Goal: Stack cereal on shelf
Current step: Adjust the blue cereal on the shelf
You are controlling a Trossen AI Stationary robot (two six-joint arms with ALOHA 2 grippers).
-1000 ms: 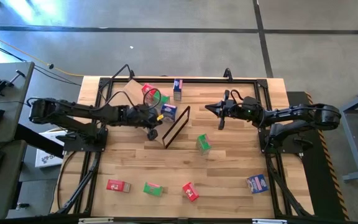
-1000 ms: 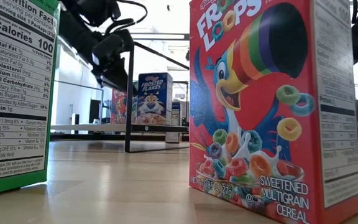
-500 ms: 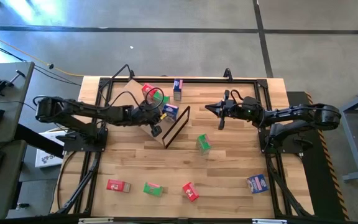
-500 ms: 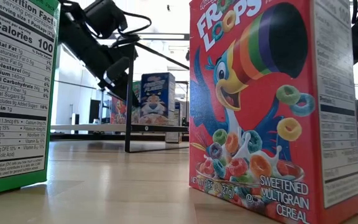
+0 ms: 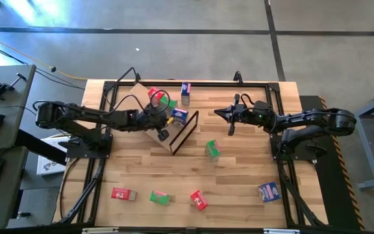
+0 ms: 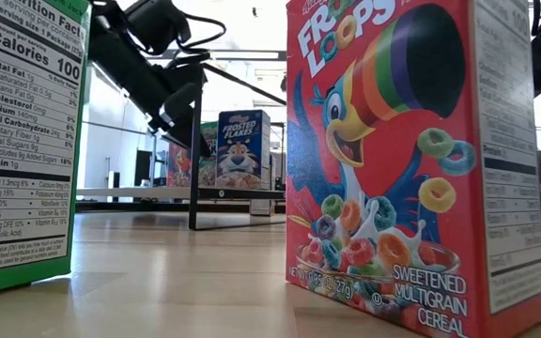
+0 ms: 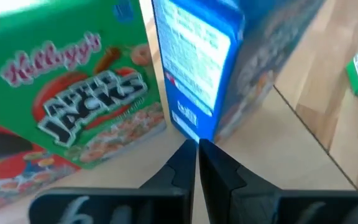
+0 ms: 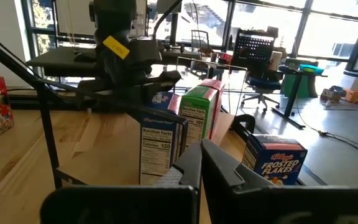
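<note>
A blue Frosted Flakes cereal box point(image 5: 179, 116) stands upright on the shelf's tan plywood panel point(image 5: 141, 89), beside a green box point(image 7: 73, 106) and a red one point(image 5: 153, 94). The shelf's dark frame point(image 5: 184, 132) rises just beyond them. My left gripper point(image 7: 196, 148) is shut, its fingertips at the blue box's foot. My right gripper point(image 5: 217, 112) hangs shut and level over the table's far right, holding nothing. More cereal boxes lie scattered on the tabletop. My left gripper touches the blue box with its shut fingertips, at the lower end of the narrow printed side panel point(image 7: 190, 121), close to a bottom corner. The fingers come slanting down from the table's left. The box stands upright on the plywood panel.
Another blue box point(image 5: 186, 93) stands at the far edge. A green box point(image 5: 211, 150) sits mid-table. Red point(image 5: 123, 194), green point(image 5: 160, 197), red point(image 5: 199, 199) and blue point(image 5: 269, 191) boxes line the near edge; two of them fill the low view point(image 6: 411, 160).
My left gripper, still shut, has moved a little toward the table's far edge and turned slightly. The blue box has slid slightly toward the table's right edge along the panel, rocking for a moment and standing upright again.
</note>
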